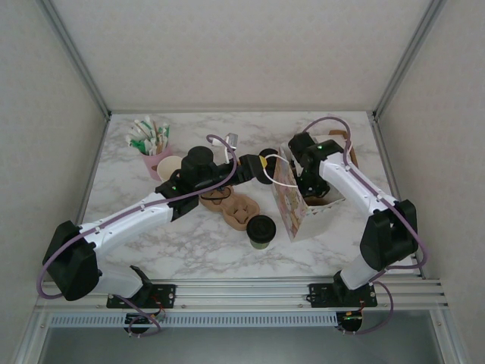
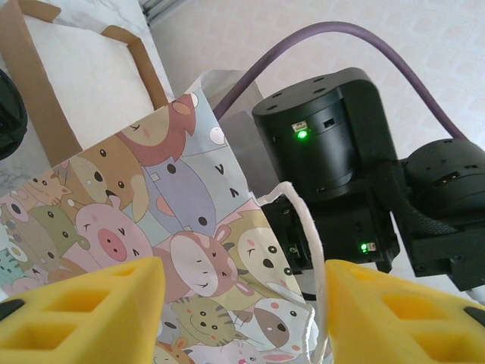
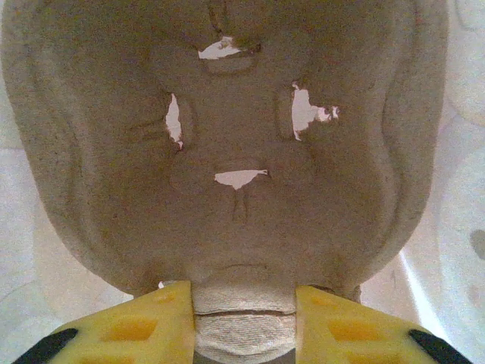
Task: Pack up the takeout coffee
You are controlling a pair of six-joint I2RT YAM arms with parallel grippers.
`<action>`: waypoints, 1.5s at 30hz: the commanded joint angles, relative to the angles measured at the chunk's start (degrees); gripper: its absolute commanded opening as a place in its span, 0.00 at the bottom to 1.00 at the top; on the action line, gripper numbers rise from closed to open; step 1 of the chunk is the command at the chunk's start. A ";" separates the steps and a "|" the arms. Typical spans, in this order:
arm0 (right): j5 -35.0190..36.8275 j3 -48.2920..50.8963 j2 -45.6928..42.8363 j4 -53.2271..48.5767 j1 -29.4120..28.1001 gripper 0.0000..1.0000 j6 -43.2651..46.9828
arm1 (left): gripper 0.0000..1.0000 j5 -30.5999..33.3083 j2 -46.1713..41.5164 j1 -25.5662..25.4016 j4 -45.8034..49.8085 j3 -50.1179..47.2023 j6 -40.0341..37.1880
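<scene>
The takeout coffee [image 1: 261, 230], a small cup with a black lid and olive-green sides, stands upright on the marble table just left of the cartoon-animal paper bag [image 1: 292, 201]. My left gripper [image 1: 265, 163] hovers at the bag's top edge. In the left wrist view it [image 2: 242, 303] is open, with the bag's printed side [image 2: 151, 220] below and the white string handle [image 2: 307, 227] hanging between the fingers close to the right one. My right gripper [image 1: 309, 189] reaches down inside the bag. There it [image 3: 244, 311] is shut on the edge tab of a pulp cup carrier [image 3: 242, 136].
A second pulp cup carrier [image 1: 231, 206] lies on the table left of the coffee. A pink holder of sachets [image 1: 151, 140] and a stack of lidless cups [image 1: 168, 165] stand at the back left. A brown cardboard box [image 2: 76, 76] sits behind the printed bag.
</scene>
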State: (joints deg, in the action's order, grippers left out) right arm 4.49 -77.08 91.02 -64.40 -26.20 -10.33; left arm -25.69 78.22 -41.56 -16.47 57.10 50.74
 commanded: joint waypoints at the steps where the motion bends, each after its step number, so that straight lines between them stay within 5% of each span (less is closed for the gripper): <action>1: -0.60 2.06 0.99 2.22 -0.58 0.35 -1.12 | 0.57 0.73 -0.37 -0.54 -2.00 -0.41 -0.48; 29: 0.76 11.08 2.90 9.30 -0.56 0.36 -3.08 | 0.57 1.00 -0.48 -0.54 -1.29 -0.05 -0.55; 45: 1.86 8.85 -1.64 6.13 -0.60 0.49 -3.45 | 0.60 1.34 -0.40 -0.60 -1.42 0.82 -0.62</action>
State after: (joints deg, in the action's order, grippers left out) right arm 4.97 -66.43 91.29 -55.94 -26.20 -13.15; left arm -25.47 78.22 -41.56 -16.45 57.10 50.76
